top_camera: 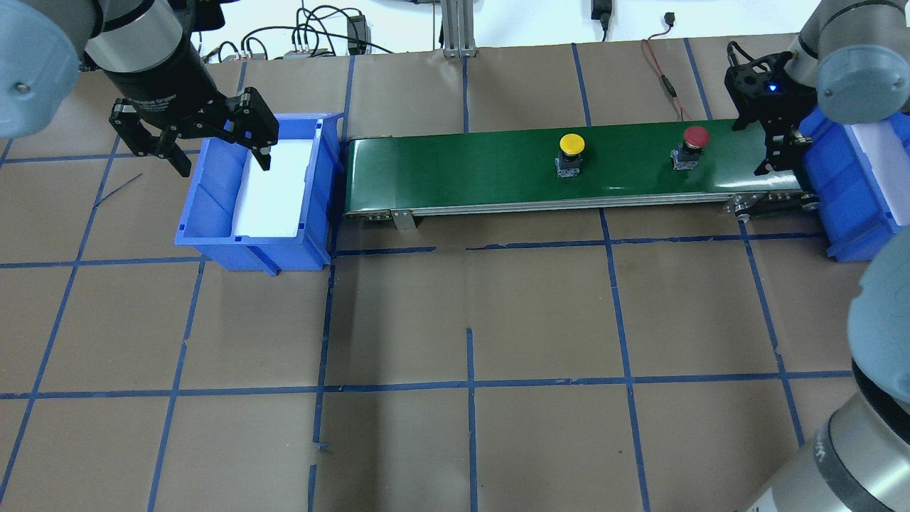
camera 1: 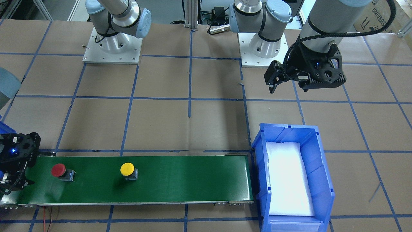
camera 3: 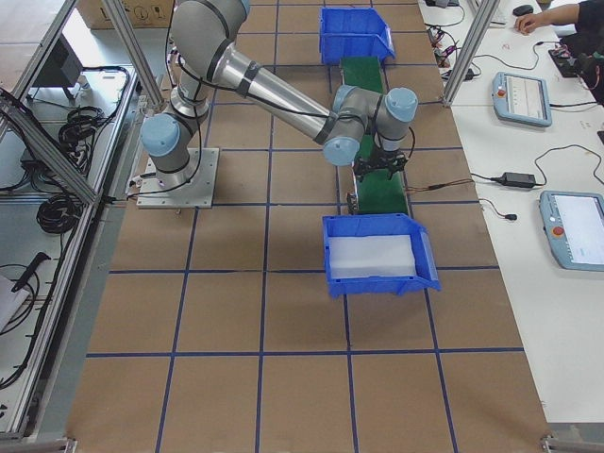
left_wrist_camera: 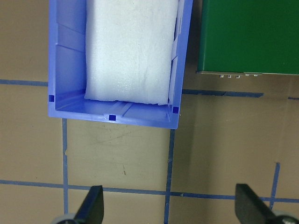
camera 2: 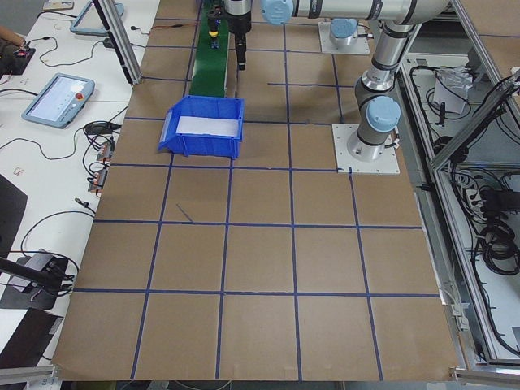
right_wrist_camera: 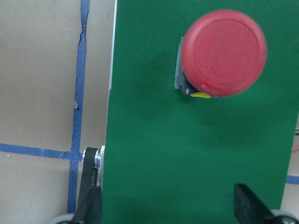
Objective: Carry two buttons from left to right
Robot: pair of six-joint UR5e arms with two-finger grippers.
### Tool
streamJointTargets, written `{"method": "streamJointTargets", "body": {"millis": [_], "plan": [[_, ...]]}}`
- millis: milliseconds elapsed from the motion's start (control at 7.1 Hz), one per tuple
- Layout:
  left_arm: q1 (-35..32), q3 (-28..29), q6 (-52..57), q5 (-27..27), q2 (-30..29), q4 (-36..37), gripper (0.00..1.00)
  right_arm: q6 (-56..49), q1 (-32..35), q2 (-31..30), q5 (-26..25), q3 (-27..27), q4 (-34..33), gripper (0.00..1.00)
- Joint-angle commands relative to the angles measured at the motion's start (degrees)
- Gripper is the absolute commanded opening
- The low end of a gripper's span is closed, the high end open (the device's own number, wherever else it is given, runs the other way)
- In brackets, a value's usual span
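The red-capped button [camera 1: 58,170] and the yellow-capped button [camera 1: 127,169] stand upright on the green conveyor belt [camera 1: 180,183]. In the overhead view the red button [top_camera: 695,136] is near the belt's right end and the yellow one [top_camera: 571,144] is left of it. My right gripper [top_camera: 775,153] hangs open and empty over the belt's right end, just right of the red button. Its wrist view shows the red cap [right_wrist_camera: 223,53] ahead of the open fingers [right_wrist_camera: 91,207]. My left gripper [top_camera: 220,158] is open and empty above the left blue bin [top_camera: 213,220].
The left blue bin [camera 1: 323,167] holds a white foam pad and stands at the belt's left end. A second blue bin [top_camera: 846,206] with foam stands at the belt's right end, under my right arm. Blue tape lines grid the brown table.
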Motion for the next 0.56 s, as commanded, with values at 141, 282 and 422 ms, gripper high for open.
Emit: {"method": "streamJointTargets", "body": {"millis": [141,282,422], "plan": [[0.00,0.00,0.01,0.00,-0.01,0.01,1.00,7.03,-0.35,-0.01,-0.24,0.49,-0.82,0.99],[0.00,0.00,0.01,0.00,-0.01,0.01,1.00,7.16,-0.35,0.08,0.11,0.76,-0.82,0.99],[0.00,0.00,0.01,0.00,-0.01,0.01,1.00,7.08,-0.35,-0.01,0.03,0.85,-1.61,1.00]]}}
